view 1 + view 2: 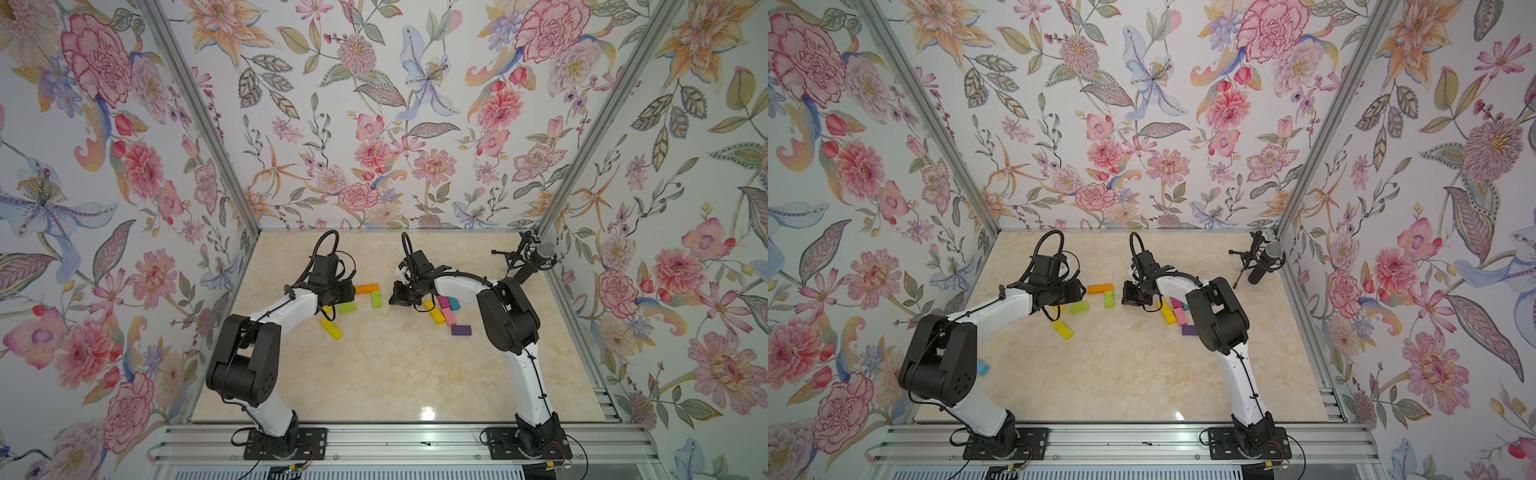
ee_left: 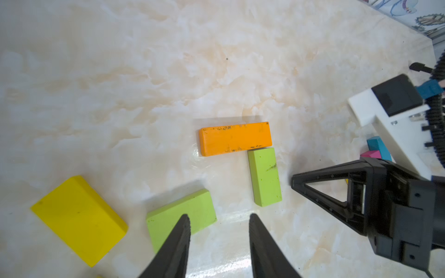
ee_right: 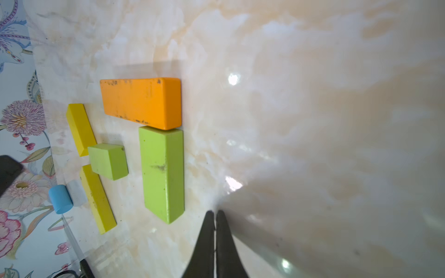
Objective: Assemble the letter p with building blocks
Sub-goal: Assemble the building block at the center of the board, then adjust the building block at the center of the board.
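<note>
Building blocks (image 1: 376, 299) lie on the marble table (image 1: 395, 374) in two groups: the started letter between my arms, and a spare heap (image 1: 446, 311) beneath my right arm. The orange block (image 2: 234, 138) runs crosswise as the top bar. A lime block (image 2: 265, 177) butts one end against its long side at the end nearer my right arm, its long axis square to the bar, which makes a clean corner. A second lime block (image 2: 180, 216) lies slanted, not parallel to the orange one and apart from the corner piece.

My left gripper (image 2: 218, 216) hovers over it, jaws apart and empty, one finger above its face. My right gripper (image 3: 215, 213) sits just beside the corner piece, jaws together on nothing.

I judge the step to be closing the bowl. The slanted block should turn parallel to the orange bar and slide until it touches the corner piece's free end, gently, so the set pair does not shift. A yellow block (image 2: 79, 220) lies nearby, likely for the stem.
</note>
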